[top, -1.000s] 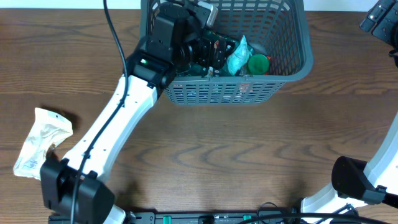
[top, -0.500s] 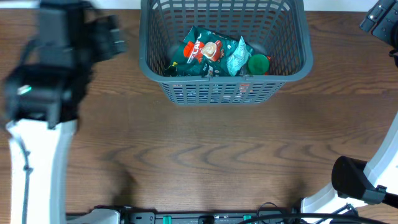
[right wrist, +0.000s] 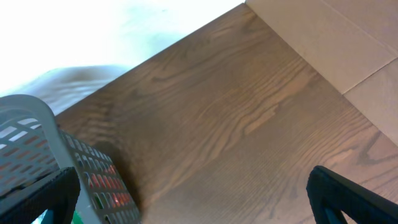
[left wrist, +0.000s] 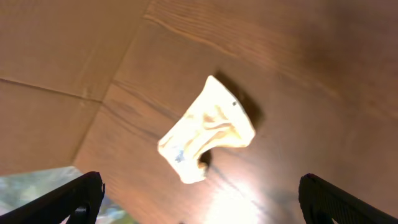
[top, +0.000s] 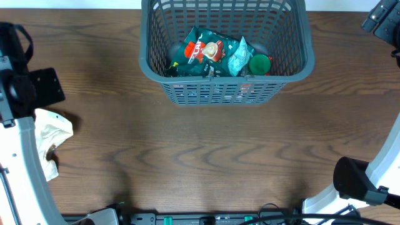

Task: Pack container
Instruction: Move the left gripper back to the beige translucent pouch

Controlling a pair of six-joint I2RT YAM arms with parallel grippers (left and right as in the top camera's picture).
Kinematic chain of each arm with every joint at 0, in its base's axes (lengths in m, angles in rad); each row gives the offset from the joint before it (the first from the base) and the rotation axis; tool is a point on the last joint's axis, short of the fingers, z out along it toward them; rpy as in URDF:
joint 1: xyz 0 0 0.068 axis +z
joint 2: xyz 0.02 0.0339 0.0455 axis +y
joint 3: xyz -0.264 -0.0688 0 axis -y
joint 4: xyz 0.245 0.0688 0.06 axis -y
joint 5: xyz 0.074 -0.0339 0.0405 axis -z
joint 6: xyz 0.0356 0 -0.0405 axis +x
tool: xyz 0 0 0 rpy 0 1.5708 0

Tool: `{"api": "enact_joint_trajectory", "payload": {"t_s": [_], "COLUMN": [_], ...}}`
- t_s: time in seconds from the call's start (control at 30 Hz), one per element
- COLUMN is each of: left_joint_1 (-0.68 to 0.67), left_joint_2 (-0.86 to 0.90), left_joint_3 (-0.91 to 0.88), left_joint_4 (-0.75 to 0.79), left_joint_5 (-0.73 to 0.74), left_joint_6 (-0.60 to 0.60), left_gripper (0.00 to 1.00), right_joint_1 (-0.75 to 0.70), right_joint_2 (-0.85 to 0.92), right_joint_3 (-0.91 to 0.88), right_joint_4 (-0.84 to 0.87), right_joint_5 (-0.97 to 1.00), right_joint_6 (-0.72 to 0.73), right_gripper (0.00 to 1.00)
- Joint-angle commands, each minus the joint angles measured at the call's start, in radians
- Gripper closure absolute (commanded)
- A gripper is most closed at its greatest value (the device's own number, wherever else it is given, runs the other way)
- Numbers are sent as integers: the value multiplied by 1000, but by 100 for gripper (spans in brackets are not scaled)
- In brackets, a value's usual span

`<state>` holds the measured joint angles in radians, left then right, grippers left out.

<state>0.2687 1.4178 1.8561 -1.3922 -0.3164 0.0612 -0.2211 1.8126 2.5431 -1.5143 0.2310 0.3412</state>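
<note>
The container (top: 220, 95), a dark grey slotted basket, stands at the table's far middle. In it lie a green snack packet (top: 199, 53), a pale teal packet (top: 239, 56) and a green round piece (top: 259, 64). A crumpled cream packet (top: 55, 128) rests on the wood at the far left, partly under my left arm (top: 22, 94). In the left wrist view that packet (left wrist: 208, 130) lies below my left gripper (left wrist: 202, 205), which hangs open and empty above it. My right gripper (right wrist: 199, 199) is open and empty beside the container's corner (right wrist: 34, 115).
The right arm's head (top: 382, 19) sits at the top right corner and its base (top: 362, 181) at the bottom right. Brown wood table (top: 206, 156) lies in front of the basket. The table's edge (right wrist: 298, 56) runs near the right gripper.
My left arm has swung out of the basket to the far left edge, over the cream packet. The green packet stays in the basket. The right arm has not moved.
</note>
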Motion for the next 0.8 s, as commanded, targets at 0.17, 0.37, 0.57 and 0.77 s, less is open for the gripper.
{"api": "enact_joint_trajectory", "payload": {"t_s": [0.17,0.37,0.57,0.77], "left_joint_1": [84,151,194,261], "left_joint_2": [37,100,114,114], "left_joint_3": [-40,-143,-331,-458], "left_joint_4": [-8,12,85,178], "left_joint_5": [-10,130,219,408], "left_joint_6": [204,314,488,597], "left_gripper": [2,2,2,2], "right_joint_1": [-1,-1,-1,-1], "right_joint_2": [-2,-2,-2,-2], "right_joint_3": [0,0,0,0], "right_joint_4": [-1,-1,-1,-1], "right_joint_5": [0,1,0,0], "right_joint_6": [14,14,14,14], "right_gripper": [1,1,1,1]}}
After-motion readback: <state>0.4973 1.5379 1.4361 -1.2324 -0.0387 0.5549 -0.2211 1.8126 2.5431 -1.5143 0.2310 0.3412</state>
